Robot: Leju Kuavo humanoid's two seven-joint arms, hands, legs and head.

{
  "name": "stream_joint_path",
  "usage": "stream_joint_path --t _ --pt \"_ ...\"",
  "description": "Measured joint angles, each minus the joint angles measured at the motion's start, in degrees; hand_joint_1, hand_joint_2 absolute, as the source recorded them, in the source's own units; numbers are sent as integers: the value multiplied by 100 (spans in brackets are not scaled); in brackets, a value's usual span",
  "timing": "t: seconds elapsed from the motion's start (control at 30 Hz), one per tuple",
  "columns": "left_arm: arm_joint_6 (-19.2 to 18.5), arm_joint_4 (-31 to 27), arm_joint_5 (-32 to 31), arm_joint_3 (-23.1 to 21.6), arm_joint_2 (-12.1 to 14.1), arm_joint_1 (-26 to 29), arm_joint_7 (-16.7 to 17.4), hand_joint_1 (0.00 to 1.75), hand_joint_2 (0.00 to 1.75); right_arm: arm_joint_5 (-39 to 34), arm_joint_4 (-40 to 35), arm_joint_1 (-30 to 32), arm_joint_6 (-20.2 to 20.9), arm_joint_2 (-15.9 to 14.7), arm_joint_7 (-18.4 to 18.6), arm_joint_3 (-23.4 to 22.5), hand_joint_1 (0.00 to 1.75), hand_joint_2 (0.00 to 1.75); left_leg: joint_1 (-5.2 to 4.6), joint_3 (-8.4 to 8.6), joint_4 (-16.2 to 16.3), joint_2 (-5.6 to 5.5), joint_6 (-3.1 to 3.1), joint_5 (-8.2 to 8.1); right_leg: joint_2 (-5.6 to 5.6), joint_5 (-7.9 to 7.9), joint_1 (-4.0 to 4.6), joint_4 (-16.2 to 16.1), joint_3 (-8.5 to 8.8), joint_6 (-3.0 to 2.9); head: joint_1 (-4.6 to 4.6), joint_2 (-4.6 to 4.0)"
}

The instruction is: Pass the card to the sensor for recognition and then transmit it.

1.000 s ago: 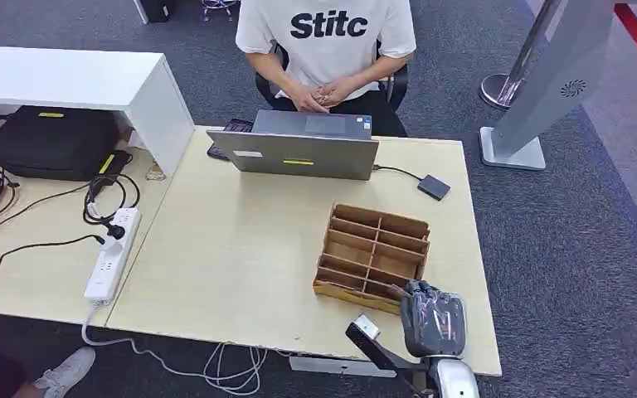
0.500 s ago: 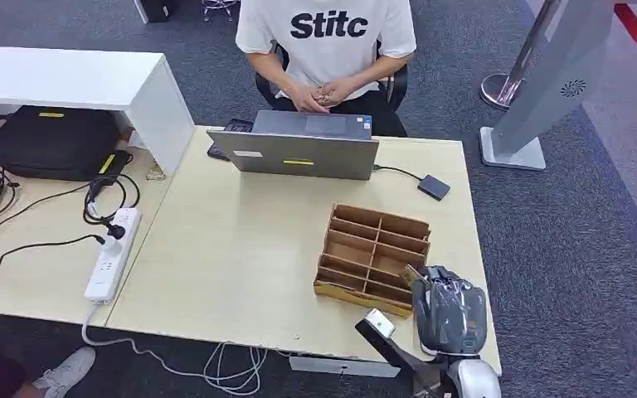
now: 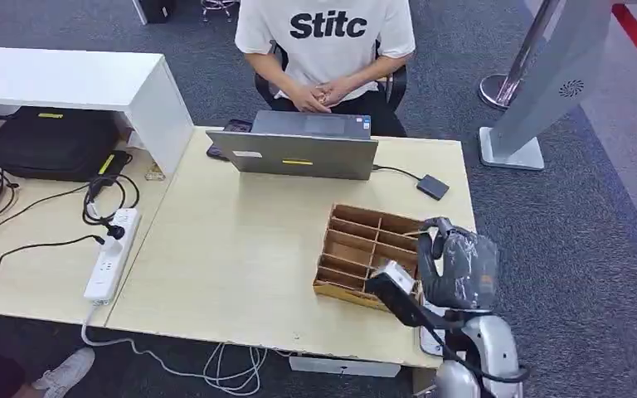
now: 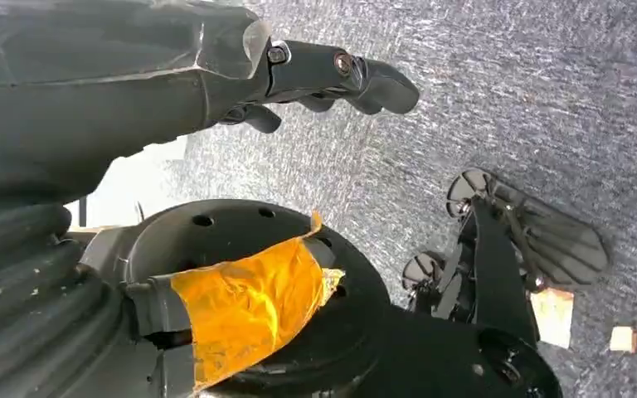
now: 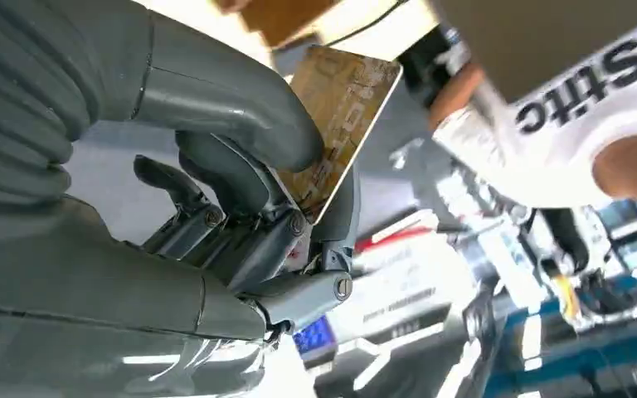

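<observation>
"Stitc" in black on the person's white T-shirt point(image 3: 328, 37)

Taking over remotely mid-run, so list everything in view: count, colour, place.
Card: one, gold, pinched in the right hand.
Divided box: one, brown, table's right part.
Sensor: one, dark, cabled, right of the laptop.
Laptop: one, grey, far edge.
Table: one, light wood.
Power strip: one, white, left desk.
Bag: one, black, left desk under a white shelf.
Stand: one, grey, on the carpet at right.
Person: one, white shirt, seated behind the laptop.
Right hand: grey, over the box's right edge.
Left hand: dark fingers, above the carpet.
</observation>
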Motion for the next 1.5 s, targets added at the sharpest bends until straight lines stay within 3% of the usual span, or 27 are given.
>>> stream_joint_path --t 0.2,0.43,0.6,0.93,0.97,1.0,1.17,1.23,1.3,1.33,1.4,1.5 --pt "-70 0 -112 0 46 -5 29 0 175 -324 691 -988 555 301 98 -273 175 175 1 0 1 -3 -5 8 -1 4 0 3 0 0 2 0" --pt "-127 0 -225 -2 127 -10 66 0 175 -481 1380 -2047 864 623 810 -372 175 175 2 -2 0 -5 -6 7 -1 2 1 4 -1 0 -2 0" --pt "-195 0 -308 -11 162 -24 66 0 175 -794 1878 -2541 843 713 1254 -348 175 175 1 -3 0 -7 -6 7 -3 2 0 4 -1 1 -2 0" --pt "-197 0 -411 -50 223 -28 40 0 175 -816 2567 -2932 709 732 1373 -376 171 175 1 -3 2 -7 -6 7 -2 2 0 4 -2 1 0 0" --pt "-197 0 -420 -55 225 -28 40 0 175 -775 2617 -2950 694 735 1371 -385 145 175 1 -3 2 -7 -6 7 -2 2 0 4 -2 1 0 0" --pt "-197 0 -424 -59 227 -28 40 0 175 -740 2648 -2958 683 735 1370 -391 0 175 1 -3 2 -8 -6 7 -4 2 0 4 -2 1 0 0" --pt "-197 0 -453 -66 236 -28 40 0 175 -979 2737 -2959 622 735 1189 -396 0 175 1 -3 2 -8 -8 6 -2 2 1 4 -3 1 0 0" --pt "-197 0 -433 -68 241 -28 37 0 175 -1881 2737 -2956 769 735 830 -400 0 175 1 -2 2 -8 -8 6 -2 2 1 4 -3 1 0 0" --pt "-197 0 -391 -68 241 -30 24 0 175 -3179 2737 -2929 814 741 224 -402 0 175 1 -3 2 -9 -8 6 -4 2 0 4 -3 1 0 0" --pt "-208 0 -385 -68 241 -28 24 0 175 -3451 2715 -2906 775 754 -29 -396 0 175 1 -3 2 -10 -8 6 -5 2 0 4 -3 1 2 0" --pt "-234 0 -396 -68 241 -27 26 0 175 -2964 2528 -2799 624 756 -203 -311 0 175 1 -3 2 -10 -8 6 -5 2 0 4 -3 1 2 0" --pt "-254 0 -420 -68 241 -27 40 0 175 -833 1855 -2364 398 754 -271 -11 0 175 1 -3 2 -9 -7 1 -3 -1 1 2 -3 0 0 0"
